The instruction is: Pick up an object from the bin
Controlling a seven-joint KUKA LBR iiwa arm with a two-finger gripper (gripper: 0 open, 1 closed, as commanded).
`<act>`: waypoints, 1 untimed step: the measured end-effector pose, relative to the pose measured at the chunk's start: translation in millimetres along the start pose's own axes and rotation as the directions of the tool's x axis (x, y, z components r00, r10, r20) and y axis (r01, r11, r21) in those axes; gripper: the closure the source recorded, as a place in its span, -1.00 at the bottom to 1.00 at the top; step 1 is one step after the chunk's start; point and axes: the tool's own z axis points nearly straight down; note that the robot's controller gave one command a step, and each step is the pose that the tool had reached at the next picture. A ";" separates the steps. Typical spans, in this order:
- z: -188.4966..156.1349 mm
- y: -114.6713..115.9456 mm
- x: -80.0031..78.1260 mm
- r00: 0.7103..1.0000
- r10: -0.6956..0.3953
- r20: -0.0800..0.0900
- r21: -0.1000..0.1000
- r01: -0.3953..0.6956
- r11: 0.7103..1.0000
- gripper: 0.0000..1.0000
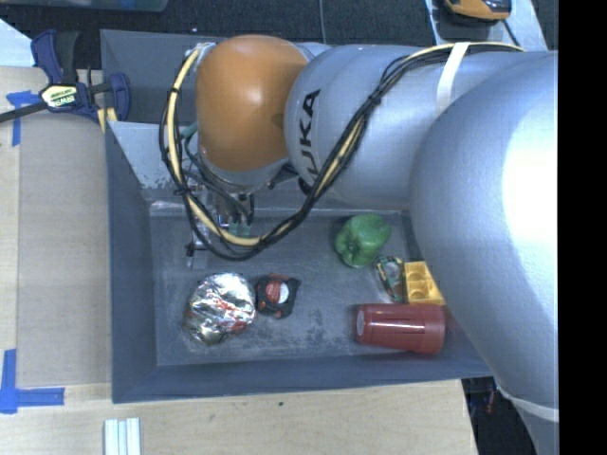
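My gripper [229, 212] hangs under the arm's wrist at the back left of the bin floor, mostly hidden by the arm. Nearest to it, towards the front, lies a crumpled silver foil ball with red patches [220, 308]. Right beside that ball sits a small red and black round thing [275, 295]. Both lie apart from the gripper, and I see nothing held in it.
A green lumpy pepper-like toy [362, 239] lies right of centre. Near it are a yellow block [423, 282] with a small patterned piece [389, 273], and a red cylinder [399, 328] on its side at the front right. The arm covers the bin's back and right.
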 end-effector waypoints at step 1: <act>-5.4 -0.9 -2.1 1.000 0.003 0.008 -0.002 -0.003 1.000 -1.00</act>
